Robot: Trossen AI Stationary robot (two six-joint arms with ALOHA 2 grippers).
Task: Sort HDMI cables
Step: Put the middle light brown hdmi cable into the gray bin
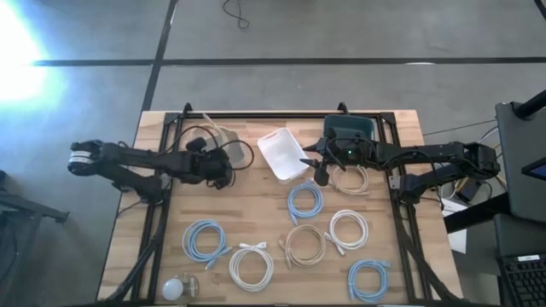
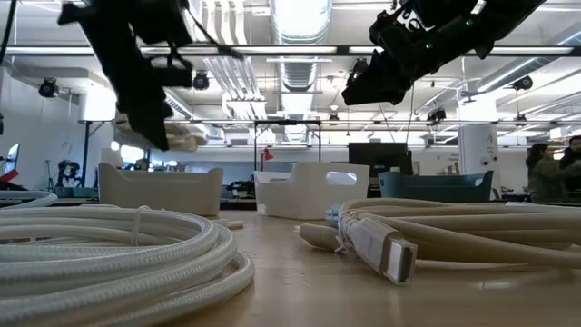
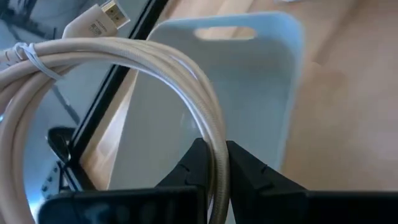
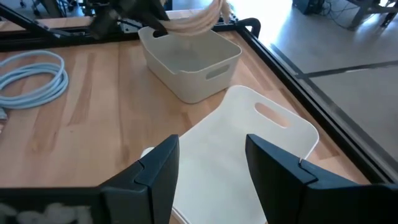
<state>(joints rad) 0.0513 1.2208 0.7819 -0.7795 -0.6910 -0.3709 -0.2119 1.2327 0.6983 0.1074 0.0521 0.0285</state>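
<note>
My left gripper (image 3: 214, 152) is shut on a beige-tan HDMI coil (image 3: 124, 56) and hangs above the beige bin (image 1: 227, 139) at the table's far left. In the low view that coil (image 2: 182, 136) is lifted clear of the bin (image 2: 159, 188). My right gripper (image 4: 208, 155) is open and empty above the white bin (image 4: 249, 137), between it and the teal bin (image 1: 350, 130). Several more coils lie flat on the table: beige (image 1: 350, 177), light blue (image 1: 304, 200), white (image 1: 348, 228), beige (image 1: 304, 245), light blue (image 1: 205, 239), white (image 1: 252, 264), light blue (image 1: 368, 280). My left gripper pinches the bundled strands of the beige coil's ring (image 3: 216, 140) between its two fingers, which lie across the cords. The coil is lifted clear and stands out past the fingertips over the beige bin (image 3: 249, 93). Its plug (image 3: 102, 17) and a white tie (image 3: 31, 59) sit on the coil's far side.
Three bins stand in a row at the far edge: beige, white, teal. A small white ball-like object (image 1: 175, 288) sits at the near left corner. A black frame (image 1: 281, 115) borders the table's far side. Bare wood lies between the bins and the coils.
</note>
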